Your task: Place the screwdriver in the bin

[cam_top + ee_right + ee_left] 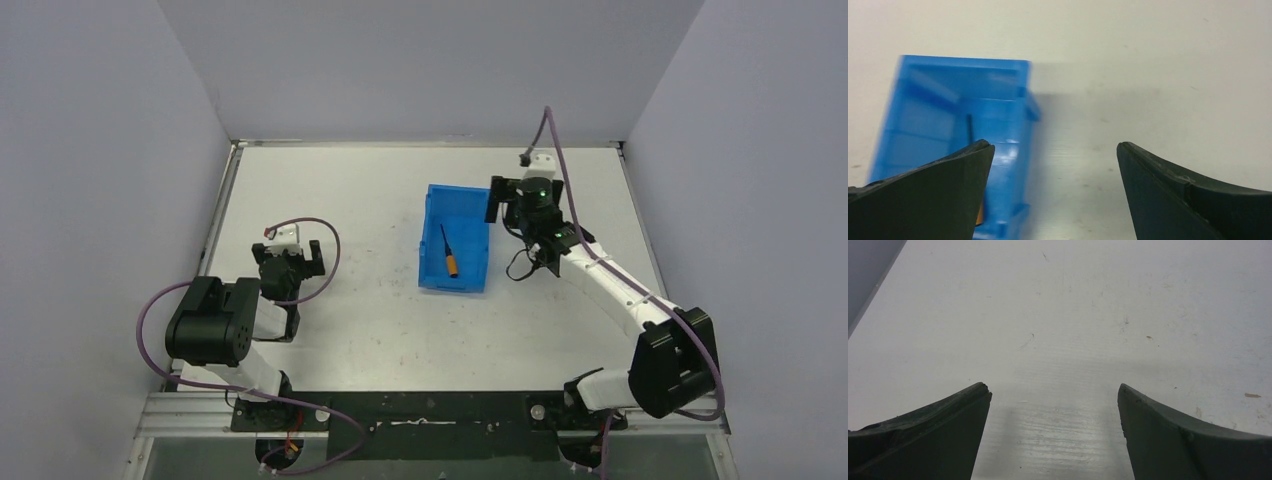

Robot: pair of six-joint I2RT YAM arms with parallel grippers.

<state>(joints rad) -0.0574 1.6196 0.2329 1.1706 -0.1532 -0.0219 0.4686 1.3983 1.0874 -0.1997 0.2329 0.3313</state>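
The blue bin (432, 245) stands near the middle of the table. The screwdriver (448, 251) lies inside it on the floor, orange handle toward the near end. My right gripper (505, 205) is open and empty, hovering just beside the bin's far right corner. In the right wrist view the bin (968, 62) is blurred at the left, the screwdriver's black shaft (969, 130) shows inside it, and the right gripper (1054, 145) is over bare table. My left gripper (290, 255) is open and empty, well left of the bin; in the left wrist view the left gripper (1054, 387) sees only table.
Grey walls (120, 150) enclose the white table (340, 200) on the left, back and right. A purple cable (548, 130) loops above the right wrist. The arm bases sit on the black mount (430, 415) at the near edge.
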